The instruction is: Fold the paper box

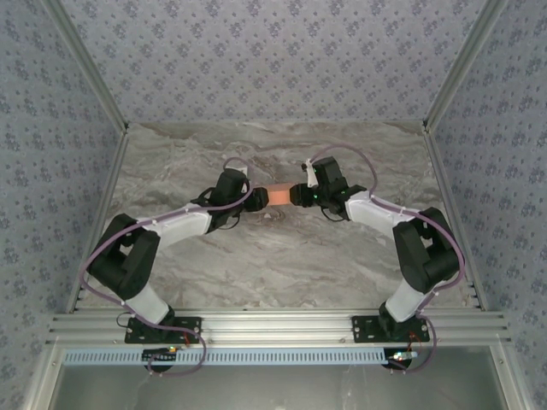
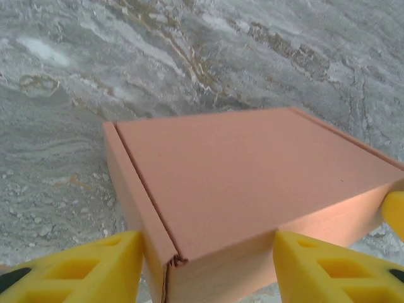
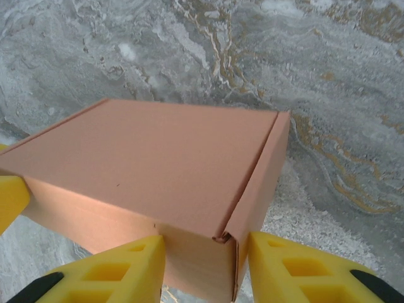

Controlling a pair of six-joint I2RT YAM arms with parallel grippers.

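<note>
Jaws on both arms are opening around the paper box (image 1: 275, 196), one pair at each end. From the top camera you see the left arm (image 1: 184, 224) and the right arm (image 1: 376, 209) reaching inward to meet near the middle of the grey marbled worktop (image 1: 273, 273), with the box bridging the gap between them. It reads there as a small salmon-orange block with a thin shadow just below it. You cannot tell whether it rests on the worktop or is held just off it.

At the left wrist, your left jaws straddle a near corner of the box (image 2: 252, 177). One yellow finger (image 2: 95, 268) is at the narrow side wall, the other (image 2: 328, 265) at the longer wall. The box is folded up and shut: flat, rectangular, with a smooth plain lid, a crease along the lid's left edge, and a slightly crumpled seam at the corner between the fingers. The right jaws' yellow fingertip (image 2: 394, 214) touches the far end.

At the right wrist, your right jaws are opening around the opposite end, with fingers (image 3: 113, 271) at both walls beside a corner whose seam stands a little open. The lid (image 3: 158, 158) is unmarked, with a fold line down its right side. A left-jaw fingertip (image 3: 9, 199) shows at the far end.
</note>
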